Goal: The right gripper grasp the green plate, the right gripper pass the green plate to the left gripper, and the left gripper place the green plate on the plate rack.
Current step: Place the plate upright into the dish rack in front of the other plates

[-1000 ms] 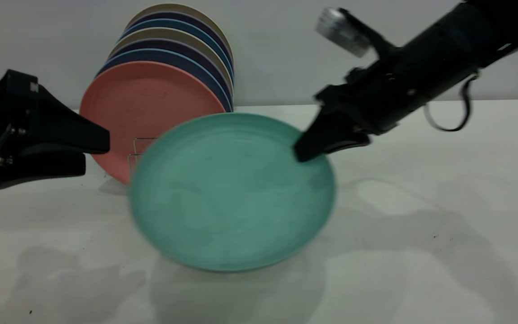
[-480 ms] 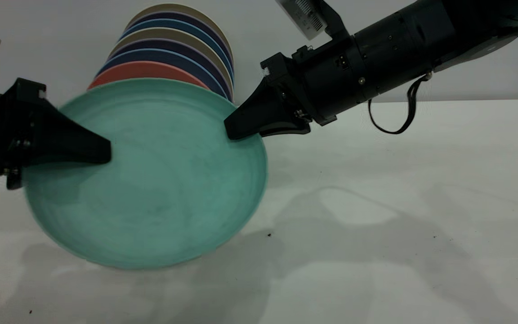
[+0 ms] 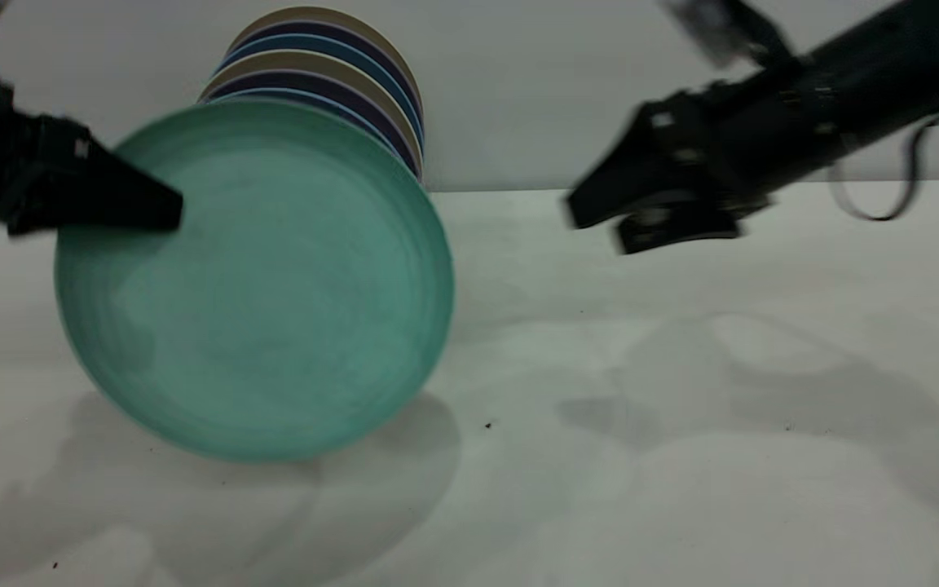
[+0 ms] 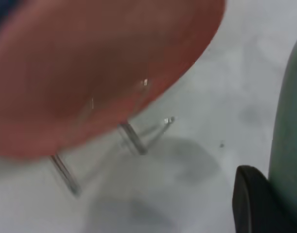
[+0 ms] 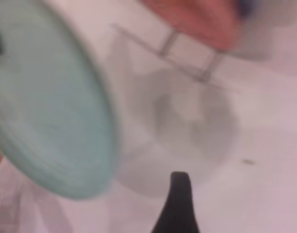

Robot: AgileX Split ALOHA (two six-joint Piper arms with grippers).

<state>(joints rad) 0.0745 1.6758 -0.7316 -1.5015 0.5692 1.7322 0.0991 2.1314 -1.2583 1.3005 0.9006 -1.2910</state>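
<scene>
I have the left gripper (image 3: 168,214) pinching the green plate (image 3: 253,277) by its upper left rim, holding it tilted just in front of the stacked plates (image 3: 331,65) so it faces the exterior camera. The right gripper (image 3: 600,220) hangs well right, jaws spread, clear of the plate.

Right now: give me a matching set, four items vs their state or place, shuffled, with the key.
Items:
1. green plate
2. left end effector
3. right end effector
4. salmon-pink plate

States:
A. clear of the plate, over the table's right half
B. standing in the plate rack
C. gripping the plate's rim
D. held tilted in front of the racked plates

Pairs: 1-D, 2-C, 3-A, 4-B
</scene>
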